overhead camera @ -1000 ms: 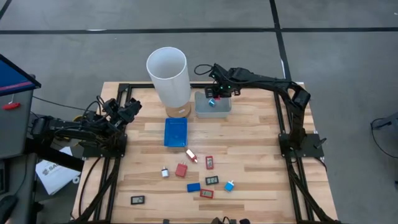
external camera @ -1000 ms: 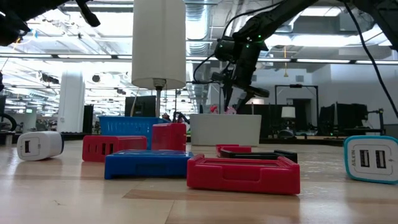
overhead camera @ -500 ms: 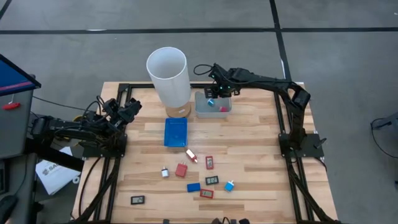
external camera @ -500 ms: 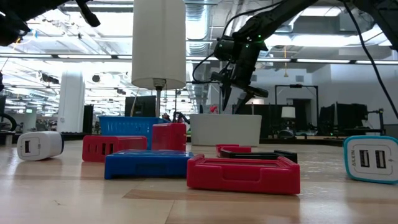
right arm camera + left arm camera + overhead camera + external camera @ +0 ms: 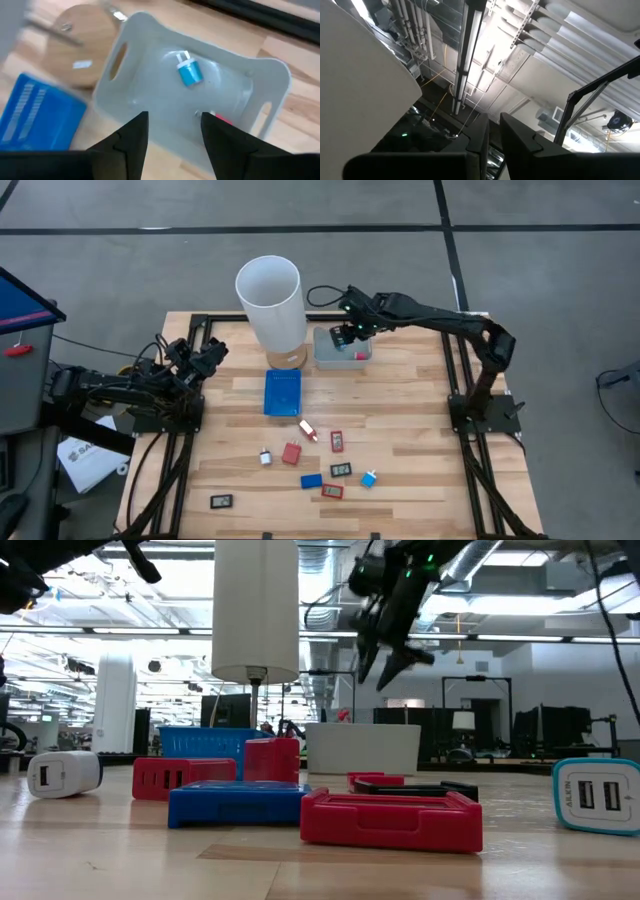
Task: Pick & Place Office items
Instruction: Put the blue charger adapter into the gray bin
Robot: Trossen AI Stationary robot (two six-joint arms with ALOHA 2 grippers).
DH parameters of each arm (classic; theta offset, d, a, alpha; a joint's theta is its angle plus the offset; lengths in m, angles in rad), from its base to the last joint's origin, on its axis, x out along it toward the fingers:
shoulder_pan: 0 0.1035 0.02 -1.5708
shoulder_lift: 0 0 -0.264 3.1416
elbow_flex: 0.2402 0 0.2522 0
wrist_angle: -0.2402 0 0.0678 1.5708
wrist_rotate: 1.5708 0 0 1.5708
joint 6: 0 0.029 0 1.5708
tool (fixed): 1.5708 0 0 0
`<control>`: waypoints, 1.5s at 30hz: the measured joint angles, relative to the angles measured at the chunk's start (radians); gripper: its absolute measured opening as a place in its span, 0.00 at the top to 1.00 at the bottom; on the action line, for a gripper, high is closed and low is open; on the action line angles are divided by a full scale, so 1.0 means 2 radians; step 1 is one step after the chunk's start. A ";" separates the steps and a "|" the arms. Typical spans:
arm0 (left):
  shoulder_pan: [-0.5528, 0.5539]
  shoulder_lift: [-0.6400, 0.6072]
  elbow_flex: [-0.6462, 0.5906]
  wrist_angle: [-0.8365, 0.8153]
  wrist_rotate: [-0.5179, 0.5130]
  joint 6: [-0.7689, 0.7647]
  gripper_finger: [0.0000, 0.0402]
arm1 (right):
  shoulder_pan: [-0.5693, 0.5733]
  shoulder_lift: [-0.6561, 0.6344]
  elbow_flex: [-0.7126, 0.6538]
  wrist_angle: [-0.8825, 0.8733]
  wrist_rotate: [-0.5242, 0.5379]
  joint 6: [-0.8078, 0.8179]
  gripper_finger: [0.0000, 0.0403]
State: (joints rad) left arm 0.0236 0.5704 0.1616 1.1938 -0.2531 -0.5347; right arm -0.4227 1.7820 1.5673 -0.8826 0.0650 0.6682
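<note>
Small office items lie scattered on the near half of the table: a red block (image 5: 291, 452), a blue block (image 5: 311, 480), a blue-and-white charger (image 5: 369, 478), a white charger (image 5: 265, 457) and black and red frames. My right gripper (image 5: 346, 334) hangs open above the grey tray (image 5: 325, 358), well clear of it in the low view (image 5: 385, 658). A blue plug piece (image 5: 189, 73) and a red piece (image 5: 223, 119) lie on the grey tray's floor (image 5: 150, 102). My left gripper (image 5: 205, 356) waits at the table's left edge, pointing upward, fingers shut.
A tall white cylinder (image 5: 270, 298) on a round wooden base (image 5: 288, 360) stands just left of the grey tray. A flat blue tray (image 5: 282, 392) lies near the table's middle. A black frame (image 5: 221, 501) sits alone by the near left corner.
My right gripper has risen up and sideways from just inside the grey tray to well above its rim. The blue plug piece stays behind on the tray floor.
</note>
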 joint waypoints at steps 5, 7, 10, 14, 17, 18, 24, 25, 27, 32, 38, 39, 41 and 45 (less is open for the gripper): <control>0.000 0.000 0.000 0.000 0.000 -0.001 0.89 | 0.044 -0.051 0.000 -0.077 0.025 -0.020 0.58; 0.000 0.000 0.000 0.000 0.000 0.000 0.89 | 0.061 -0.068 0.000 -0.120 0.045 -0.014 0.59; 0.000 0.000 0.000 0.000 0.000 0.000 0.89 | 0.090 -0.088 -0.001 -0.162 0.057 0.009 0.59; 0.000 0.000 0.000 0.000 0.000 0.001 0.89 | 0.149 -0.115 -0.018 -0.176 0.054 0.058 0.59; 0.000 0.000 0.000 0.000 0.000 0.001 0.89 | 0.200 -0.128 -0.041 -0.178 0.051 0.113 0.59; 0.000 0.000 0.000 0.000 0.000 0.001 0.89 | 0.218 -0.132 -0.049 -0.177 0.050 0.136 0.59; 0.000 0.000 0.000 0.000 0.000 0.000 0.89 | 0.335 -0.130 -0.097 -0.158 0.027 0.336 0.58; 0.000 0.000 0.000 0.000 0.000 0.000 0.89 | 0.355 -0.129 -0.104 -0.144 0.026 0.376 0.58; 0.000 0.000 0.000 0.000 0.000 -0.004 0.89 | 0.392 -0.123 -0.114 -0.125 0.026 0.462 0.58; 0.000 0.000 0.000 -0.001 0.000 -0.026 0.89 | 0.469 -0.094 -0.117 -0.080 0.032 0.645 0.58; 0.000 0.000 0.000 -0.010 0.001 -0.055 0.89 | 0.532 -0.045 -0.117 -0.003 0.028 0.759 0.58; 0.000 0.000 0.000 -0.011 0.004 -0.060 0.89 | 0.535 -0.035 -0.117 0.016 0.024 0.761 0.58; 0.000 0.000 0.000 -0.011 0.009 -0.065 0.89 | 0.538 -0.014 -0.117 0.053 0.020 0.761 0.58; 0.000 0.000 0.000 -0.010 0.023 -0.080 0.89 | 0.534 0.031 -0.101 0.086 0.034 0.758 0.58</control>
State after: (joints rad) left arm 0.0238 0.5705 0.1616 1.1729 -0.2063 -0.6940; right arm 0.6451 1.8439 1.3658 -0.7096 0.1331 2.1845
